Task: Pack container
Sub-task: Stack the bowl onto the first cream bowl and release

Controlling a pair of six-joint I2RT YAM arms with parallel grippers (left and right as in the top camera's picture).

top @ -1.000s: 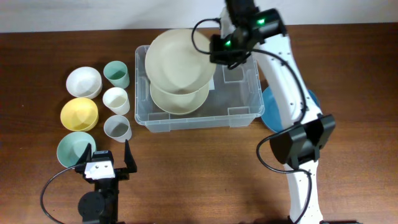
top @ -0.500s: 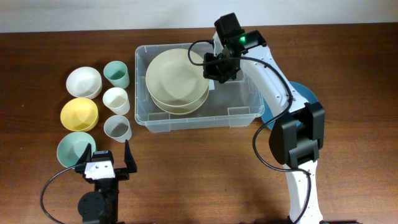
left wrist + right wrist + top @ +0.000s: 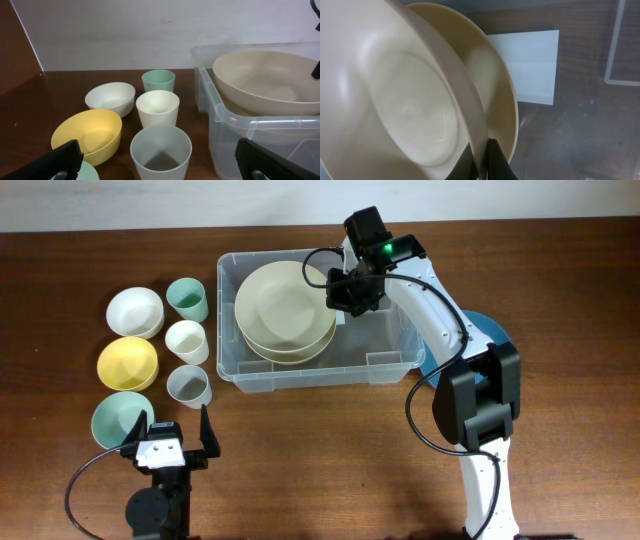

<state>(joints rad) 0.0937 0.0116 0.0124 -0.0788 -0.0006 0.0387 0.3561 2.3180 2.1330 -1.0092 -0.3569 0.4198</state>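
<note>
container [image 3: 392, 332]: clear rectangular bin, centre-back of the table [image 3: 320, 470], long side running left-right, standing flat
container label [image 3: 530, 65]: white patch on the base, seen through the plastic, partly covered by the bowls
container contents: two large beige bowls, nested, filling the left half; right half bare
upper beige bowl [image 3: 283, 300]: sits inside the lower one, mouth up, rim rising above the bin wall in the left wrist view
lower beige bowl [image 3: 292, 355]: only its near edge shows under the upper bowl
right gripper [image 3: 481, 162]: inside the bin, at the right edge of the bowl stack; fingers pressed together on the rim of the upper beige bowl, one finger inside the wall, one outside
right arm [image 3: 440, 320]: reaches in over the bin's right side
left gripper [image 3: 173, 430]: near front-left of the table, well apart from the bin; fingers spread wide, nothing between them
left of bin, back row: white bowl [image 3: 135, 311], green cup [image 3: 187, 299]
middle row: yellow bowl [image 3: 128, 363], white cup [image 3: 187, 341]
front row: pale green bowl [image 3: 118, 418], grey cup [image 3: 189, 386]
cups and small bowls: all upright, mouths up, on the table, outside the bin
blue plate [image 3: 492, 335]: on the table just right of the bin, mostly hidden under the right arm
</note>
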